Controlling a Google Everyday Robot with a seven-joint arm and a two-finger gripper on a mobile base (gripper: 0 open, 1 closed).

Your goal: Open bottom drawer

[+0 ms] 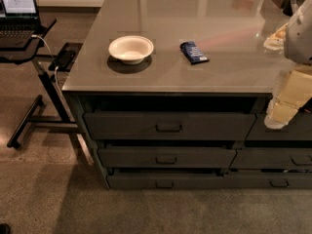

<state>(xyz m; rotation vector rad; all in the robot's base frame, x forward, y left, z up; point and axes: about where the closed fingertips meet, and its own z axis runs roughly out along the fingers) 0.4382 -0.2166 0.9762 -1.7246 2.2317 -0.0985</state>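
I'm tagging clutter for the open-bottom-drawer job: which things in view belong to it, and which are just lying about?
Belong to the job:
bottom drawer, lowest front of the left stack
end effector, at the right edge by the counter corner

Just lying about:
white bowl and blue packet, both on the counter
laptop, far left
top drawer and middle drawer
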